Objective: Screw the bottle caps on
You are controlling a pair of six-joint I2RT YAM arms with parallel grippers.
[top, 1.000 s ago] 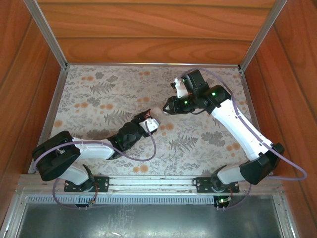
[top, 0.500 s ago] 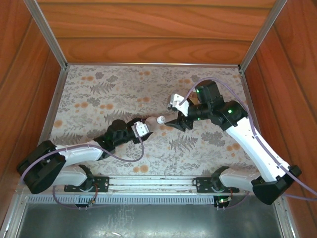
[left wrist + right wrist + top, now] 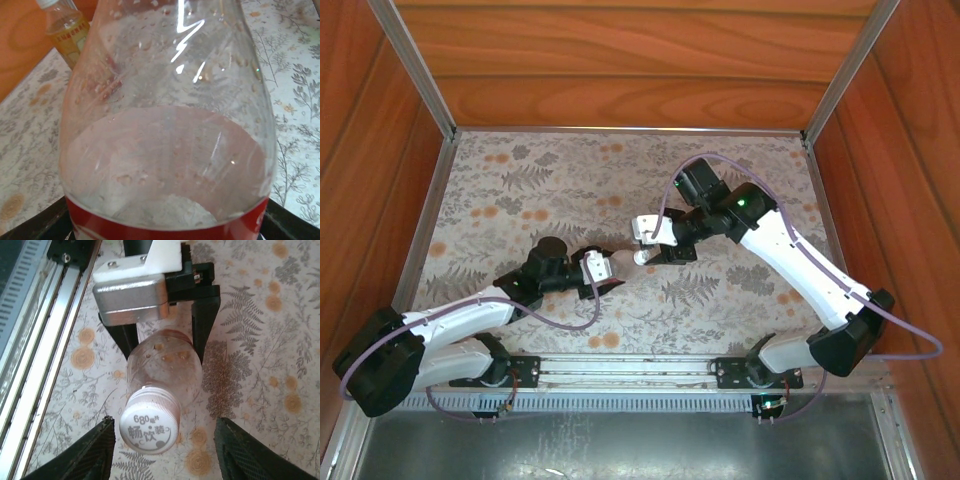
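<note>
Where the two arms meet over the middle of the desk (image 3: 520, 170), nearer its front edge, the left hand (image 3: 603, 272) is clamped around the clear bottle (image 3: 165, 362), held tipped over, with a white cap (image 3: 151, 427) on its neck. The right hand (image 3: 652, 250) stands open, its fingers (image 3: 95, 452) on either side of that cap, apart from it. I count two bottles and two caps: the amber bottle (image 3: 67, 30) stands upright beside a wooden wall (image 3: 20, 45), wearing the second cap (image 3: 48, 3).

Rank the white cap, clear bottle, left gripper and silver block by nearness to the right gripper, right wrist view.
1. White cap, between the right gripper's fingers.
2. Clear bottle, just behind it.
3. Left gripper, clamping the bottle.
4. Silver block, top left.
</note>
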